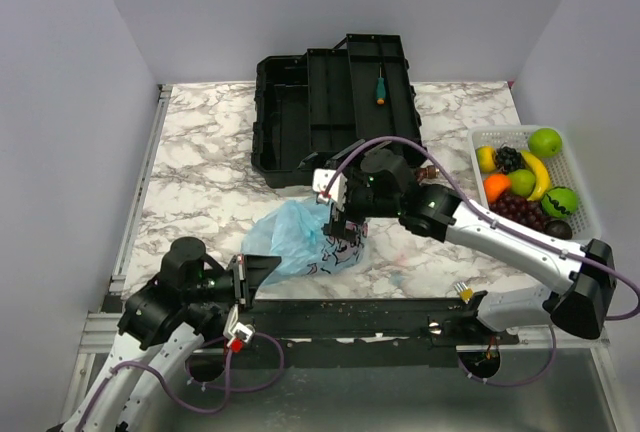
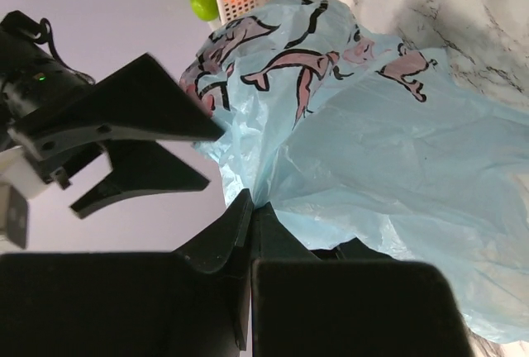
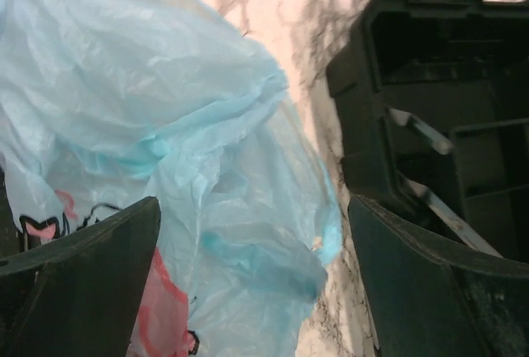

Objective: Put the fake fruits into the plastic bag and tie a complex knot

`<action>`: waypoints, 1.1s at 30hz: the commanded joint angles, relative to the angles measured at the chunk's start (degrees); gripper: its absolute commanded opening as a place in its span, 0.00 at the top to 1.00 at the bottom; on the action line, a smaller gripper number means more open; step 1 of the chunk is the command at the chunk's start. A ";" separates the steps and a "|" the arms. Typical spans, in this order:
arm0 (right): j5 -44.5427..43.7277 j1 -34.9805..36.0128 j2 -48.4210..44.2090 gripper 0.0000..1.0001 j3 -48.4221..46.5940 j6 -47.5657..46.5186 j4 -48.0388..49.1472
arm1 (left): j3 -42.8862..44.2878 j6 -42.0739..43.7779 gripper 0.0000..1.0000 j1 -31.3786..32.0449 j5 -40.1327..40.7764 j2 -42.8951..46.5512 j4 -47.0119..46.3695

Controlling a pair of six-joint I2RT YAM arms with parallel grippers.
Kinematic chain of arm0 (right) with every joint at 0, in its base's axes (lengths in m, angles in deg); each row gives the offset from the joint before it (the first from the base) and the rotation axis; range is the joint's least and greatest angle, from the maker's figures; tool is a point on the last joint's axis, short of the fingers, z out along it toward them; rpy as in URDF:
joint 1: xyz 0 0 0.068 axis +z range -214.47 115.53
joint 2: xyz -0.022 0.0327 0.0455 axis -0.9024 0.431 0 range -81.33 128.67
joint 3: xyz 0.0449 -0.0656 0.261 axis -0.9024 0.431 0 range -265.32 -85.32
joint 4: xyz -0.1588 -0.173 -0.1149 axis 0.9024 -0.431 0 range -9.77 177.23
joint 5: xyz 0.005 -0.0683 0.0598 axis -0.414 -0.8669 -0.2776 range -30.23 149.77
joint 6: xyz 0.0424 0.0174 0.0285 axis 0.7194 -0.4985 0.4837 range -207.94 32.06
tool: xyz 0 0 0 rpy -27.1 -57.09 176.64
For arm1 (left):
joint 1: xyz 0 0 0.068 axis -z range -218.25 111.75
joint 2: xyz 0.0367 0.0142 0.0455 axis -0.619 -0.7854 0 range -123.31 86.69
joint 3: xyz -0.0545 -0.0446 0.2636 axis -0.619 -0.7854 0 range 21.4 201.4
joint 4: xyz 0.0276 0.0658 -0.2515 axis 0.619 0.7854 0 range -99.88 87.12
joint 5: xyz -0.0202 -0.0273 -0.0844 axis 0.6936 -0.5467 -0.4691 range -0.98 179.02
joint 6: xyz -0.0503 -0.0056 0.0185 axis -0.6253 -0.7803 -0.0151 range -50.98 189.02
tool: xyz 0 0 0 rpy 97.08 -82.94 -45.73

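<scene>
The light-blue plastic bag (image 1: pixel 303 239) with pink cartoon prints is held up, crumpled, over the marble table, in front of the toolbox. My left gripper (image 1: pixel 268 268) is shut on the bag's near left edge; in the left wrist view its jaws (image 2: pixel 252 206) pinch a fold of the bag (image 2: pixel 372 142). My right gripper (image 1: pixel 338 218) hangs open over the bag's right part. In the right wrist view its fingers (image 3: pixel 83 278) straddle the loose plastic (image 3: pixel 173 126) without touching it. The fake fruits (image 1: pixel 524 183) lie in the white mesh basket (image 1: pixel 580 177) at the right. No knot is in view.
An open black toolbox (image 1: pixel 335 107) stands at the back with a green-handled screwdriver (image 1: pixel 380 87) in it; its corner (image 3: pixel 446 101) is close to my right finger. The marble table (image 1: pixel 200 167) has bare room at the left. A black rail (image 1: pixel 380 317) runs along the near edge.
</scene>
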 commanded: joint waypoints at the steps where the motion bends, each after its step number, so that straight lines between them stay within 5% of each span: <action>1: 6.29 0.16 3.22 0.07 2.13 -6.86 -8.48 | -1.73 3.97 1.00 0.33 -2.73 2.08 0.18; 6: 5.55 -3.40 2.76 0.51 3.78 -9.19 -12.46 | -2.56 1.42 1.00 0.30 0.47 5.68 2.40; 9: 6.31 -7.20 1.69 0.98 2.24 -10.36 -16.96 | -3.19 -2.13 1.00 0.32 3.31 8.74 4.33; 17: 10.69 -11.34 -5.69 0.99 2.06 -5.20 -19.95 | -7.60 -18.37 0.96 0.31 13.45 15.67 4.73; 18: 12.57 -11.33 -5.72 0.99 1.80 -3.57 -19.97 | -7.62 -20.37 0.88 0.32 13.63 16.08 4.52; 20: 15.48 -11.33 -5.18 0.99 1.11 0.81 -19.29 | -6.12 -24.12 0.50 0.31 12.03 16.12 4.52; 21: 16.73 -11.38 -4.82 0.99 0.70 3.19 -18.83 | -4.55 -25.99 0.39 0.32 10.56 15.72 4.38; 23: 18.50 -11.33 -3.73 0.99 -0.36 6.44 -18.06 | -0.72 -33.11 0.30 0.32 7.57 13.62 2.60; 28: 20.33 -11.33 -2.04 0.99 -2.39 13.63 -16.75 | 15.78 -62.18 0.33 0.32 9.73 -4.66 -1.19; 33: 18.36 -11.33 -3.10 0.99 -1.31 18.09 -13.37 | 28.50 -89.24 0.46 0.32 -1.11 -20.20 2.53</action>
